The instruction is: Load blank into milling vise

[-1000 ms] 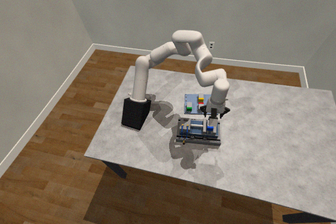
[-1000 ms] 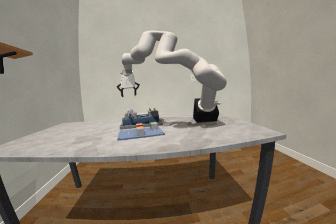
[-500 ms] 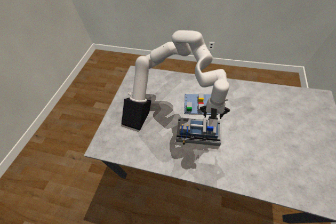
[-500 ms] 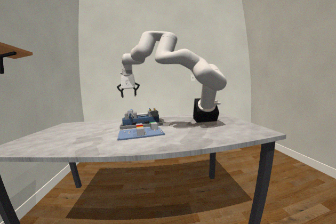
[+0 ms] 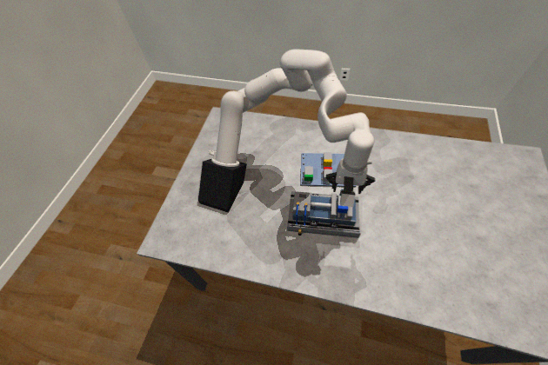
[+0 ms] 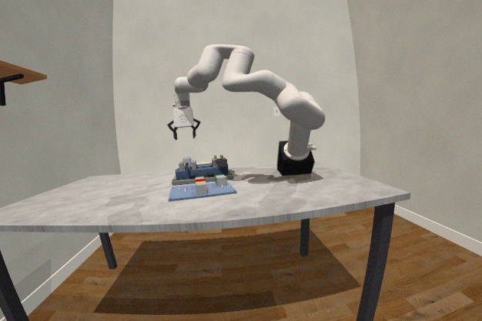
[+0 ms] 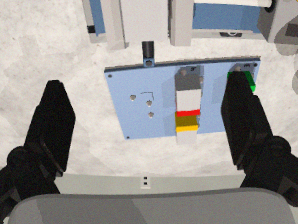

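The blank with the blue end point(image 7: 143, 10) lies in the milling vise point(image 5: 323, 213) between the two jaws, with its blue end pointing away from the infeed plate point(image 7: 182, 99). Its grey end is at the work stop rod point(image 7: 148, 50). It also shows in the top view point(image 5: 343, 208), at the jaw on the side away from the hoses. My gripper point(image 6: 184, 134) is open and empty, high above the near edge of the vise and the plate. In the wrist view my gripper point(image 7: 146, 93) has its fingers spread over the plate.
On the infeed plate point(image 5: 321, 169) lie blanks with a red and a yellow end point(image 7: 188, 112), close together, and a green-ended blank partly behind my right finger. The hoses point(image 5: 300, 211) are at the vise's far end block. The arm's black base point(image 5: 221, 184) stands to the left.
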